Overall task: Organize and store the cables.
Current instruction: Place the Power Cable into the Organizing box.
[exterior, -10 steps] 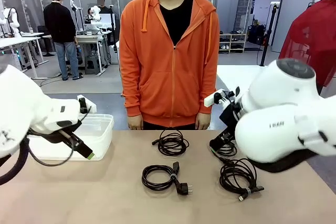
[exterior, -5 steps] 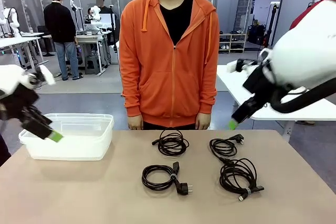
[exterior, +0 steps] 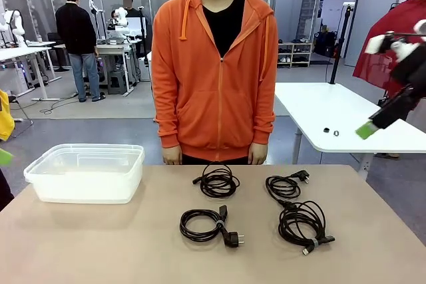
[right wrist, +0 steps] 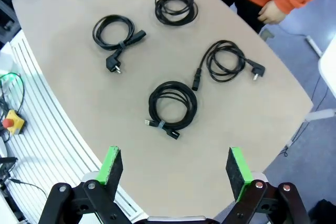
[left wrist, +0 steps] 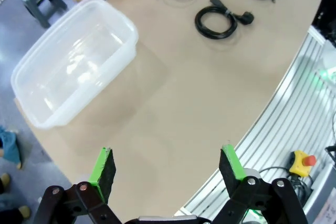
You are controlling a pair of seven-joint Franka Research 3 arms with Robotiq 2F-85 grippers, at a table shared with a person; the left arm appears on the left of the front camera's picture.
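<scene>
We list left hand (left wrist: 167, 157) and right hand (right wrist: 173, 156): each black linkages, silver pivot screws, green pads (left wrist: 103, 163). We list the person (exterior: 216, 84): orange zip hoodie with drawstrings, black shirt beneath.

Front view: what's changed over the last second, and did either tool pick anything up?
Both arms drew back from over the table. The left arm went out past the picture's left edge. The right arm rose and swung right, so the right tool now hangs high at the right edge. It and the left tool are open and empty; nothing was grasped. The four cables and the clear bin lie unmoved.
</scene>
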